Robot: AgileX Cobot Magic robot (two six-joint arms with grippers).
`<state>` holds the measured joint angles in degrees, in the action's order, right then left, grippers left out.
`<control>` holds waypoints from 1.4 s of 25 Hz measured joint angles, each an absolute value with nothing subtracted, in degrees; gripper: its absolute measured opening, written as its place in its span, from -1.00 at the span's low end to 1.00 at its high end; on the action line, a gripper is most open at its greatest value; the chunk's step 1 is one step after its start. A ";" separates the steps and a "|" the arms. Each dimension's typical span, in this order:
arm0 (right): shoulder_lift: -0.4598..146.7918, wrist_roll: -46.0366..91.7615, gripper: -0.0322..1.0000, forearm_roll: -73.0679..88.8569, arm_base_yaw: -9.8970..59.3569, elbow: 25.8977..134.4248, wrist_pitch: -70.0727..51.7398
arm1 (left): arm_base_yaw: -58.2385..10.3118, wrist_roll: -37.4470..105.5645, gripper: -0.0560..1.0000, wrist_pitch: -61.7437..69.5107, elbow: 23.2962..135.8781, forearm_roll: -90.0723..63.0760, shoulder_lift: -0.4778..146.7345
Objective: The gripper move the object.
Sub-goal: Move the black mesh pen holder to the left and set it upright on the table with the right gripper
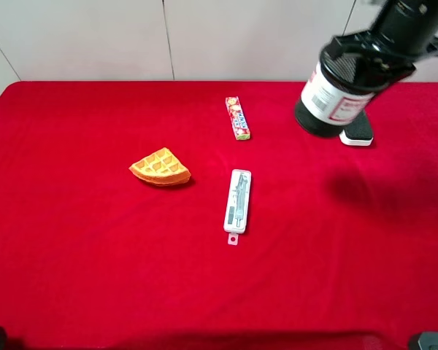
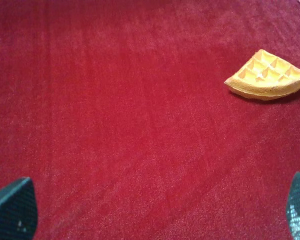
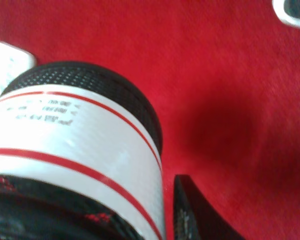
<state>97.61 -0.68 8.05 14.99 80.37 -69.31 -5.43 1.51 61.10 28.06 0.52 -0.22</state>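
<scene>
One mesh pen cup point(image 1: 328, 98) hangs tilted above the red worktop point(image 1: 95, 277), clamped in the jaws of the right gripper point(image 1: 368, 58), seemingly mid-carry; next it likely needs lowering upright, clear of the eraser point(image 1: 358, 135).

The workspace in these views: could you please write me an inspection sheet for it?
Surface: red cloth, smooth; dark shadow right of centre.
Job's things: pen cup, tilted, apparently lifted off the cloth.
Clutter: waffle wedge, candy pack, white packaged tool, eraser partly behind the pen cup.
Grippers: right gripper jaws shut on the pen cup; left gripper jaws open over bare cloth.
Cables: nothing seen.
Surroundings: pale panelled wall behind.
</scene>
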 joint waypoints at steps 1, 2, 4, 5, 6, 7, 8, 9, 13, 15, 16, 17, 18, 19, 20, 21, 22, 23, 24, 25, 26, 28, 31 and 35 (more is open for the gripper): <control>97.61 -1.34 -0.81 7.88 16.11 81.57 -69.38 | -5.43 1.51 0.99 61.10 28.06 0.52 -0.22; 97.61 -2.04 -0.81 7.82 17.18 82.76 -69.38 | -5.43 1.51 0.99 61.10 28.06 0.52 -0.22; 97.93 -3.01 -0.81 7.70 19.18 85.08 -69.50 | -5.43 1.51 0.99 61.10 28.06 0.52 -0.22; 98.41 -3.64 -0.81 7.70 20.20 86.52 -69.56 | -5.43 1.51 0.99 61.10 28.06 0.52 -0.22; 98.99 -4.04 -0.81 7.70 21.03 88.05 -69.59 | -5.43 1.51 0.99 61.10 28.06 0.52 -0.22; 99.95 -4.44 -0.81 7.70 21.95 89.36 -69.66 | -5.43 1.51 0.99 61.10 28.06 0.52 -0.22; 101.14 -4.99 -0.81 7.70 22.85 90.98 -69.66 | -5.43 1.51 0.99 61.10 28.06 0.52 -0.22; 102.48 -5.32 -0.81 7.69 23.69 92.64 -69.66 | -5.43 1.51 0.99 61.10 28.06 0.52 -0.22; 107.96 -6.30 -0.81 7.63 26.71 99.11 -69.70 | -5.43 1.51 0.99 61.10 28.06 0.52 -0.22; 110.96 -6.73 -0.81 7.71 28.09 102.40 -69.70 | -5.43 1.51 0.99 61.10 28.06 0.52 -0.22; 112.47 -6.88 -0.81 7.77 28.66 103.91 -69.74 | -5.43 1.51 0.99 61.10 28.06 0.52 -0.22; 113.74 -7.03 -0.81 7.83 29.08 106.10 -69.73 | -5.43 1.51 0.99 61.10 28.06 0.52 -0.22; 115.30 -7.09 -0.81 7.96 29.50 107.69 -69.73 | -5.43 1.51 0.99 61.10 28.06 0.52 -0.22; 116.89 -7.23 -0.81 8.44 29.82 109.56 -69.73 | -5.43 1.51 0.99 61.10 28.06 0.52 -0.22; 118.49 -7.29 -0.81 8.92 30.05 111.46 -69.73 | -5.43 1.51 0.99 61.10 28.06 0.52 -0.22; 119.84 -7.34 -0.81 9.36 30.24 113.03 -69.73 | -5.43 1.51 0.99 61.10 28.06 0.52 -0.22; 121.43 -7.34 -0.81 9.81 30.30 114.87 -69.73 | -5.43 1.51 0.99 61.10 28.06 0.52 -0.22; 122.98 -7.48 -0.81 9.93 30.43 116.75 -69.73 | -5.43 1.51 0.99 61.10 28.06 0.52 -0.22; 124.28 -7.53 -0.81 9.93 30.51 118.58 -69.73 | -5.43 1.51 0.99 61.10 28.06 0.52 -0.22; 125.72 -7.66 -0.81 10.23 30.56 120.04 -69.76 | -5.43 1.51 0.99 61.10 28.06 0.52 -0.22; 127.21 -7.73 -0.81 10.30 30.63 121.75 -69.76 | -5.43 1.51 0.99 61.10 28.06 0.52 -0.22; 129.84 -7.93 -0.81 10.44 30.69 124.49 -69.76 | -5.43 1.51 0.99 61.10 28.06 0.52 -0.22; 133.38 -8.22 -0.81 10.83 30.69 127.83 -69.43 | -5.43 1.51 0.99 61.10 28.06 0.52 -0.22; 136.67 -8.54 -0.81 11.63 30.69 129.00 -66.99 | -5.43 1.51 0.99 61.10 28.06 0.52 -0.22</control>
